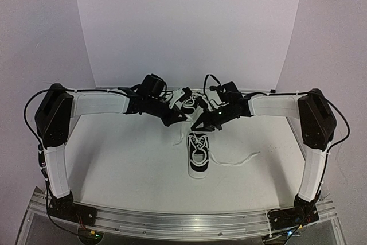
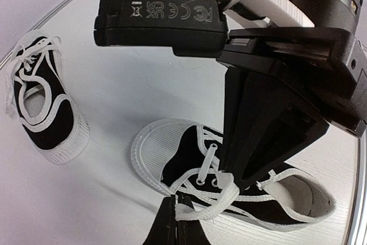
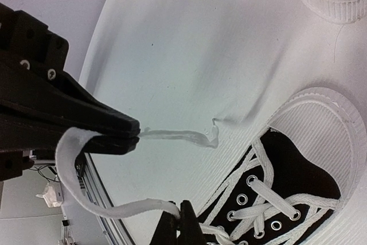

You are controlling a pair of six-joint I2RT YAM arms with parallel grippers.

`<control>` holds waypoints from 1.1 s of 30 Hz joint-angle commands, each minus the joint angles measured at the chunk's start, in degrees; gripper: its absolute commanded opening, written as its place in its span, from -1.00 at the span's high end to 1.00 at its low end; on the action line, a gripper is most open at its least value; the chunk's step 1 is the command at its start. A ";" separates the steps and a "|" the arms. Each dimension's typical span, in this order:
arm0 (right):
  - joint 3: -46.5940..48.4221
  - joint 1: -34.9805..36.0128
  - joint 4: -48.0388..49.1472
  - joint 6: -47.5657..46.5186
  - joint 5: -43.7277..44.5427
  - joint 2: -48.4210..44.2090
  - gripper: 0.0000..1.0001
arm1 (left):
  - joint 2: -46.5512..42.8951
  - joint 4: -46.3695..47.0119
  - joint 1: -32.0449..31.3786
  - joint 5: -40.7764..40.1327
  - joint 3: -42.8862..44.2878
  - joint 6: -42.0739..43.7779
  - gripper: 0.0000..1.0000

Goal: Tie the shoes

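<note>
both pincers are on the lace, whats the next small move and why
Probably ease the two apart to take up slack: the left pincer and right pincer are each shut on the lace, which sags in a loose curve between them by the shoe.

The left arm (image 1: 55,142) and right arm (image 1: 314,142) rise from the near edge, bend at the elbows and reach inward, meeting over the middle. The left gripper (image 1: 183,117) and right gripper (image 1: 196,127) point at each other, tips close, each pinched tight on a white lace (image 3: 114,210).
</note>
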 commanded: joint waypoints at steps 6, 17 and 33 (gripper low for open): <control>-2.05 -0.34 1.64 1.10 1.89 -6.29 1.00 | -2.97 -2.60 0.51 2.24 -3.27 1.76 1.00; -7.30 -1.93 1.82 2.53 2.72 -11.07 1.00 | -1.87 3.52 -2.09 6.12 -6.15 -1.69 0.50; -7.91 -1.99 2.08 3.71 4.29 -13.22 0.78 | -0.43 7.83 -2.75 7.16 -5.19 -2.28 0.32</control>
